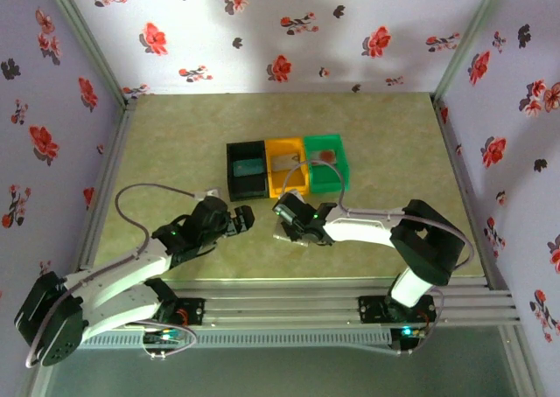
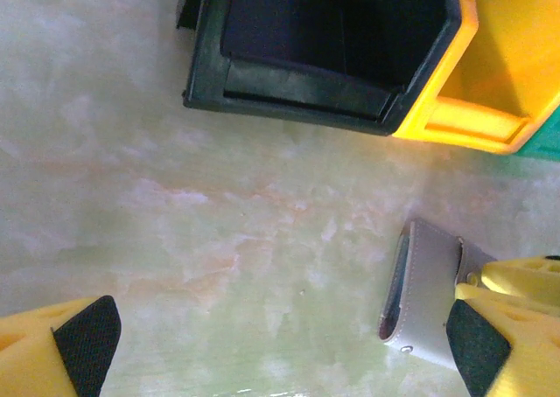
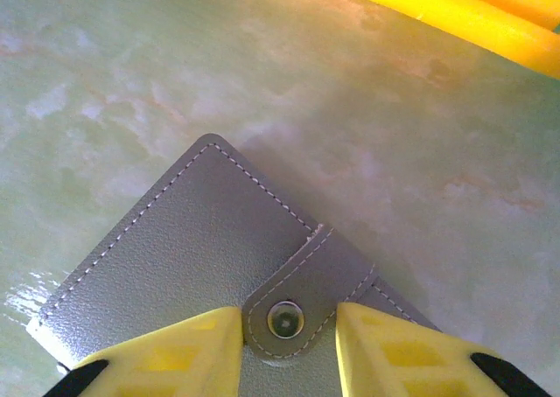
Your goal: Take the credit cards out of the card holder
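Listing flat grey-silver stitched card holder point(image 3: 175, 257): lying closed on pale green marbled tabletop point(image 3: 105, 65), snap tab point(image 3: 287, 305) fastened, near orange plastic bin point(image 3: 490, 21), arms' side. Straddling that tab closely with right yellow-fingered gripper point(image 3: 287, 320); touching or not, impossible to tell. Hanging spread wide alongside, holding nothing: left gripper point(image 2: 280, 349). Showing small flat pieces, probably credit cards point(image 1: 325, 156), in that bin, black bin point(image 1: 233, 187) and green bin point(image 1: 346, 174); others possibly hiding inside holder. Advising: pinching tab alone, peeling upward off the snap, pinning the panel with left fingers point(image 2: 83, 344). Minding bin wall close ahead; using bare table leftward and nearward.
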`<state>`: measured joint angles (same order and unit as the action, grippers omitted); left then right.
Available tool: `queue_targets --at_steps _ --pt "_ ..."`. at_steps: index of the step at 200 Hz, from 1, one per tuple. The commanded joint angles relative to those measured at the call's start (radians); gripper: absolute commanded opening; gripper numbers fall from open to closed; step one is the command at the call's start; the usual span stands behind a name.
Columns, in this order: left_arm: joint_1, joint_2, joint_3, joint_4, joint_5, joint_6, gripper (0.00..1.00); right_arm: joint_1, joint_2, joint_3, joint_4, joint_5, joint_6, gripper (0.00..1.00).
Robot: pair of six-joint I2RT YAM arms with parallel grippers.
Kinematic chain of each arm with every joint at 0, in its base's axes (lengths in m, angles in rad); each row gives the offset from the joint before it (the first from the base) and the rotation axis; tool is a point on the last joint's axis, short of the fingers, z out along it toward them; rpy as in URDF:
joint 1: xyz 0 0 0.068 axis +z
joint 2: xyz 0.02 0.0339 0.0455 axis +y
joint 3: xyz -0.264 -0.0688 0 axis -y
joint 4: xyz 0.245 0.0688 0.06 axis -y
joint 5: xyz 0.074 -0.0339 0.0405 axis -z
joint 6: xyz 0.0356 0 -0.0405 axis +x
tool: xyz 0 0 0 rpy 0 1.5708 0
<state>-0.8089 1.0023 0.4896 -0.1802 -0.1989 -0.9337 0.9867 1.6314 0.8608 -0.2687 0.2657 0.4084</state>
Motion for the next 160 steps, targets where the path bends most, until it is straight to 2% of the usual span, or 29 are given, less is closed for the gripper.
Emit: queue_targets --at_steps 1,32,114,160 --pt "-0.025 0.029 -0.008 0.032 -0.009 -0.023 1.0 0.003 0.038 -0.005 -0.014 0.005 0.03 0.3" --pt "-0.052 0.08 0.006 0.051 -0.01 -0.028 1.0 0.003 0.044 -0.008 -0.023 -0.016 0.05 0.19" --pt "-0.134 0.25 0.055 0.132 -0.001 -0.042 1.0 0.002 -0.007 -0.025 -0.022 -0.087 0.105 0.0" --pt "-0.162 0.334 0.079 0.203 0.032 -0.057 1.0 0.003 -0.041 -0.032 -0.013 -0.147 0.145 0.0"
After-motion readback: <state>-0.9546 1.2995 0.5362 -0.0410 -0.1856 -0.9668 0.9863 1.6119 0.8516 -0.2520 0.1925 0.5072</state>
